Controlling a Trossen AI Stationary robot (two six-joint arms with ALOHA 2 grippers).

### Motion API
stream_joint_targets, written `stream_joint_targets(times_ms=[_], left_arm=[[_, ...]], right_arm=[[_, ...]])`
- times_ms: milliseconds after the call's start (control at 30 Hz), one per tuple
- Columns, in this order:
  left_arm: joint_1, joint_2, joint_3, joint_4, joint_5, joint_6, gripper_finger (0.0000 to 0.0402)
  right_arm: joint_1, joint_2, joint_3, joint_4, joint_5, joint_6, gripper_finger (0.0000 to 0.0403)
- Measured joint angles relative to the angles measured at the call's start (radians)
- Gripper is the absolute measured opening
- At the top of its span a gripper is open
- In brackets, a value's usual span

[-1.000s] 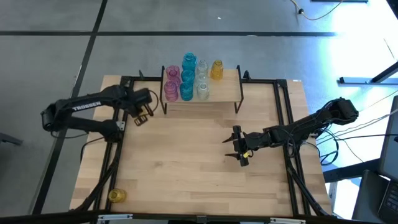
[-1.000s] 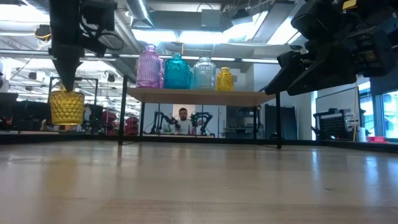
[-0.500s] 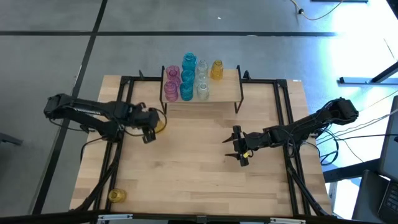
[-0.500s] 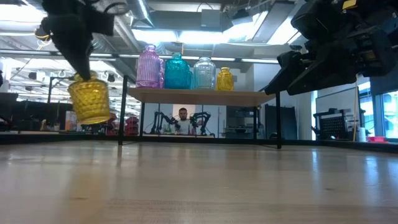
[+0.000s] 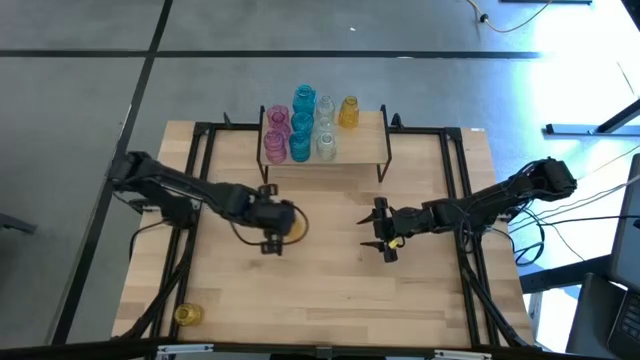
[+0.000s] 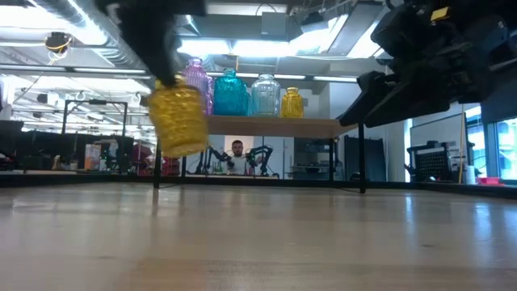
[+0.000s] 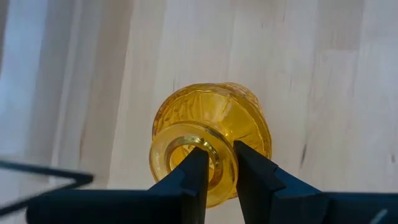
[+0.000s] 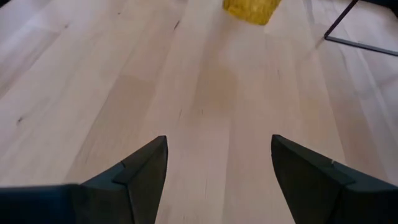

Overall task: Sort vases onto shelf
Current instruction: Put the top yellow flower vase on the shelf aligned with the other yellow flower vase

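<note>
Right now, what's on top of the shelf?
On the shelf stand vases in rows by colour: pink vases, teal vases, clear vases and one amber vase. From table height mostly each row's front vase shows; the rest are largely covered.

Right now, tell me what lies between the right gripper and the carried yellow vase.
Only bare tabletop between right gripper and yellow vase, per the right wrist view.

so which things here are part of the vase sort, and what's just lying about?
Job:
- yellow vase in the left gripper, off the table
- shelf with its vases
- stray yellow vase at the table's near-left corner
- right gripper, open, waiting

Lying about:
- person in the room behind
</note>
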Motion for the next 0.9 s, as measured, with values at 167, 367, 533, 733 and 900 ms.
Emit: stream_joint_targets(times_ms=[167,367,533,733,900], left_arm=[[0.022,0.152,0.123,0.0,0.005,0.028,0.0059],[0.043,0.298,0.214,-0.001,0.007,0.074,0.0059],[0.055,0.373,0.251,0.005,0.033,0.103,0.0059],[0.05,0.386,0.256,0.029,0.023,0.109,0.0065],[0.05,0.385,0.254,0.07,0.027,0.108,0.01]], right_arm=[[0.003,0.0,0.0,-0.003,-0.014,0.003,0.0266],[0.003,0.0,0.0,-0.003,-0.019,0.004,0.0266],[0.003,0.0,0.0,-0.003,-0.019,0.004,0.0266],[0.003,0.0,0.0,-0.002,-0.019,0.005,0.0266],[0.003,0.0,0.0,-0.002,-0.019,0.006,0.0266]])
